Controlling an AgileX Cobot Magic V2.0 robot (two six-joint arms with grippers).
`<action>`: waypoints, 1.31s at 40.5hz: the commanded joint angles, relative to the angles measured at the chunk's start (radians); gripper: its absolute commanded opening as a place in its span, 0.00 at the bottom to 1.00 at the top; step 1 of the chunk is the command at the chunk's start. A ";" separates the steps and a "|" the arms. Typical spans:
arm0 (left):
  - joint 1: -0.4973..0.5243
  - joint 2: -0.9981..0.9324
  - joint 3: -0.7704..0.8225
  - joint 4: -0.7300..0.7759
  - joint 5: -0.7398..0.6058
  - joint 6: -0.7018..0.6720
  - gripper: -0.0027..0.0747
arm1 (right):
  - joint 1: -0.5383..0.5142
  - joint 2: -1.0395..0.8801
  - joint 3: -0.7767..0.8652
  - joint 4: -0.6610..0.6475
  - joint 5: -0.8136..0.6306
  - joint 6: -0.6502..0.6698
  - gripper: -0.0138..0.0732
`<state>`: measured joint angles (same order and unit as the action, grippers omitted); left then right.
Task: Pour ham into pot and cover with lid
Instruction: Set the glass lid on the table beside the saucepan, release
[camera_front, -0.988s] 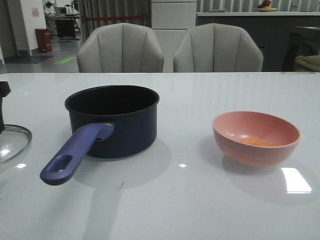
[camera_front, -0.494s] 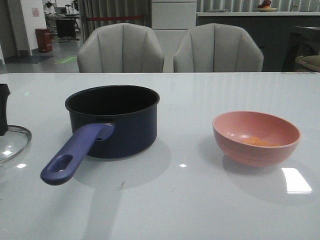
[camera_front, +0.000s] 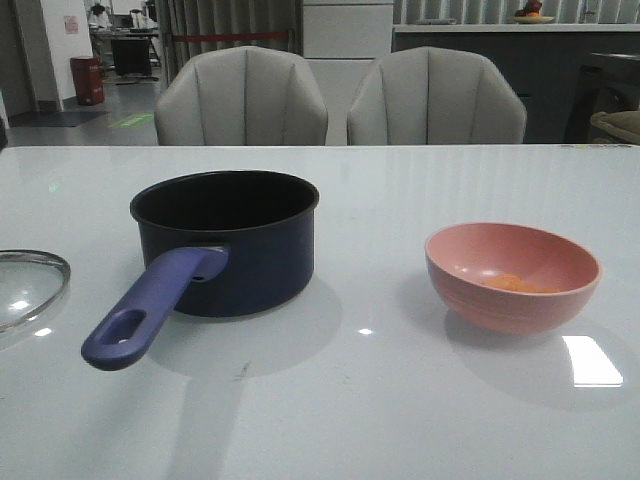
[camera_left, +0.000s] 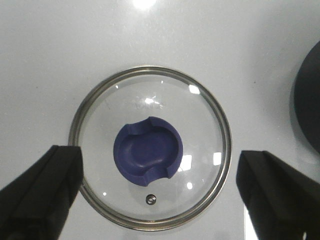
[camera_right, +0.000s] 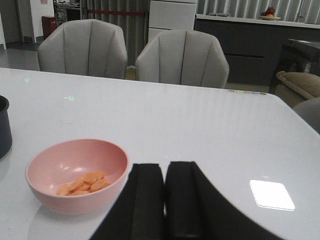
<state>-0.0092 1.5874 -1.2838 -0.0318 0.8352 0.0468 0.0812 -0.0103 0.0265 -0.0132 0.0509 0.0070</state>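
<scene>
The dark navy pot (camera_front: 240, 265) stands left of the table's middle, its blue-purple handle (camera_front: 150, 305) pointing toward the front left. The ham (camera_front: 515, 283) is a small orange heap inside a pink bowl (camera_front: 500, 310) on the right. At the left edge lies the glass lid (camera_front: 30, 285), flat on the table. My left gripper (camera_left: 157, 167) hangs open above the lid (camera_left: 200, 120), one finger on each side of its rim, the blue knob (camera_left: 148, 155) between them and untouched. My right gripper (camera_right: 165, 172) is shut on nothing, just right of the bowl (camera_right: 75, 202) and ham (camera_right: 82, 182).
Two grey chairs (camera_front: 240, 100) (camera_front: 435, 100) stand behind the table's far edge. The pot's rim shows at the side of the left wrist view (camera_left: 310, 100) and of the right wrist view (camera_right: 4, 125). A bright light patch (camera_front: 590, 360) lies right of the bowl.
The dark shape at the left edge of the front view, above the lid, has moved up, almost out of view. The lid's rim now reaches slightly further right.
</scene>
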 joint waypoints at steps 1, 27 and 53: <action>-0.002 -0.137 0.035 -0.001 -0.095 0.000 0.86 | -0.004 -0.020 -0.005 -0.010 -0.084 -0.001 0.34; -0.184 -0.909 0.638 -0.032 -0.632 -0.004 0.86 | -0.004 -0.019 -0.005 -0.010 -0.084 -0.001 0.34; -0.353 -1.426 0.961 -0.025 -0.648 -0.004 0.86 | -0.004 -0.019 -0.005 -0.011 -0.173 -0.001 0.34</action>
<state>-0.3437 0.1563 -0.3051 -0.0514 0.2877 0.0503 0.0812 -0.0103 0.0265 -0.0132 0.0204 0.0070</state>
